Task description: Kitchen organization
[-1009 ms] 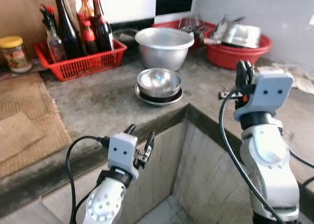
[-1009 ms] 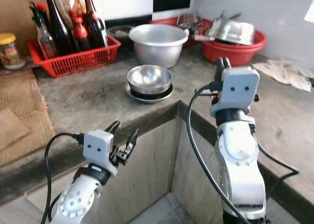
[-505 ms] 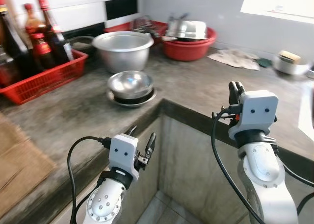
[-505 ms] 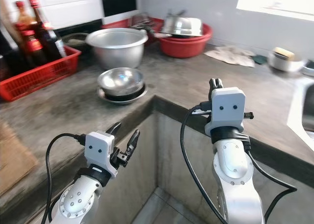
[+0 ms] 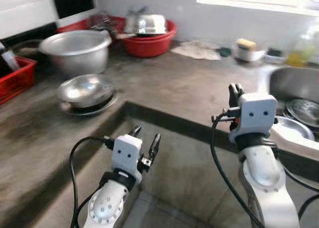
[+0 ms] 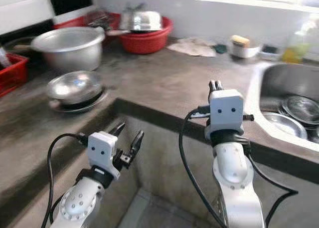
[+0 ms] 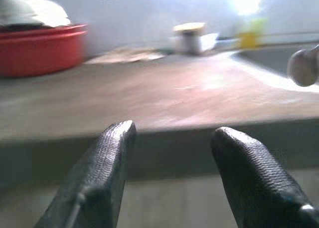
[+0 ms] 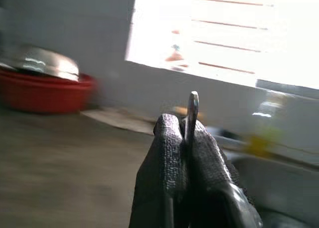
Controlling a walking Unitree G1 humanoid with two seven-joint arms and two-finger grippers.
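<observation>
Counter (image 5: 189,88) of grey stone is seen wrapping an inner corner, views blurred. Left gripper (image 5: 144,140) is held low in front of the counter edge, its 2 black fingers (image 7: 99,173) spread apart with nothing between them. Beyond it and toward the robot's left, a stack of steel bowls (image 5: 85,91) is set near the counter edge; farther back a large metal basin (image 5: 75,47) and a red tub (image 5: 149,38) holding metal dishes are seen, with a red crate corner (image 5: 12,78) at the far left. Right gripper (image 5: 233,93) is raised above the counter edge, fingers (image 8: 169,158) pressed together on a thin metal piece (image 8: 192,115) that stands up edge-on between the tips; what it is cannot be told. To the right of that gripper a sink (image 5: 289,83) is sunk into the counter, with steel plates (image 5: 301,111) lying in it. Behind it, a crumpled cloth (image 5: 197,49), a small container (image 5: 246,51) and a yellow bottle (image 5: 299,51) are ranged along the wall under a bright window.
</observation>
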